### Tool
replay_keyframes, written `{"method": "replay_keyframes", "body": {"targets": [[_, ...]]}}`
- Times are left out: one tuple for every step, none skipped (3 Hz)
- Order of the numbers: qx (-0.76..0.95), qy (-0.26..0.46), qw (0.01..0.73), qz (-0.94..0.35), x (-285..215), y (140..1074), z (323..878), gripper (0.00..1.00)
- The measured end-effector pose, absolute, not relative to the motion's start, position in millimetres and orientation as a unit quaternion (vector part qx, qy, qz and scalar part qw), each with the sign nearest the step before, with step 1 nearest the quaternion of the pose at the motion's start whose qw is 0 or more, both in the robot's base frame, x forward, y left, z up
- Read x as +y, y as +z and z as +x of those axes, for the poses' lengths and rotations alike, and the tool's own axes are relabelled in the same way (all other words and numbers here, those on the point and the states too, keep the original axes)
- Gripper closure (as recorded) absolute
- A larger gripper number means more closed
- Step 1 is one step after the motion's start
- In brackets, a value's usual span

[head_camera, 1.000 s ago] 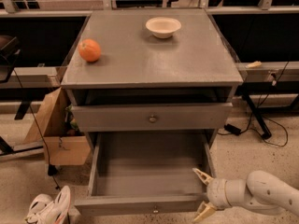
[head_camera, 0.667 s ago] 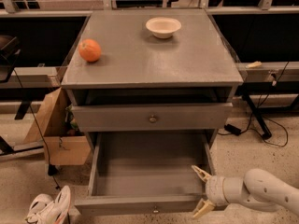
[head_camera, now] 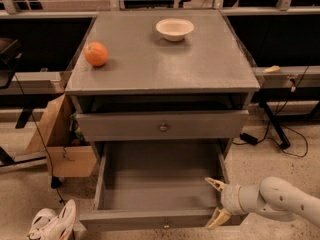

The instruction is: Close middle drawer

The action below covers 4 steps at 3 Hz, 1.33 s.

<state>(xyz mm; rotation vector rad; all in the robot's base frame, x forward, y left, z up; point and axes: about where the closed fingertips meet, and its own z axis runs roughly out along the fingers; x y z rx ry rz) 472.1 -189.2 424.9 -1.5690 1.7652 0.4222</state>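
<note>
The middle drawer (head_camera: 160, 184) is a wide grey drawer pulled far out of the cabinet, and it is empty inside. Its flat front (head_camera: 125, 220) runs along the bottom of the view, with a small round knob (head_camera: 165, 225) at its centre. My gripper (head_camera: 210, 204) comes in from the lower right on a white arm (head_camera: 280, 204). It is open. Its tan fingertips (head_camera: 214, 183) stand one above the other at the drawer's front right corner, one over the right side wall and one at the front panel.
The top drawer (head_camera: 162, 126) stands slightly out above. An orange (head_camera: 96, 54) and a white bowl (head_camera: 174, 29) sit on the cabinet top (head_camera: 165, 64). A cardboard box (head_camera: 60, 144) stands left of the cabinet, white shoes (head_camera: 50, 224) lie at the lower left, and cables (head_camera: 280, 134) lie at the right.
My gripper has shifted slightly left and up, closer to the drawer's front right corner. The drawer has not visibly moved.
</note>
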Motion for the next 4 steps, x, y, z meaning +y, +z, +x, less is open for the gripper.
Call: {"method": "replay_keyframes", "body": {"targets": [[0.686, 0.164, 0.363, -0.609, -190, 428, 467, 0.42], [0.686, 0.164, 0.363, -0.609, -190, 429, 462, 0.66], [0.689, 0.16, 0.363, -0.607, -192, 430, 465, 0.89], [0.697, 0.15, 0.362, -0.601, -192, 432, 480, 0.77]]}}
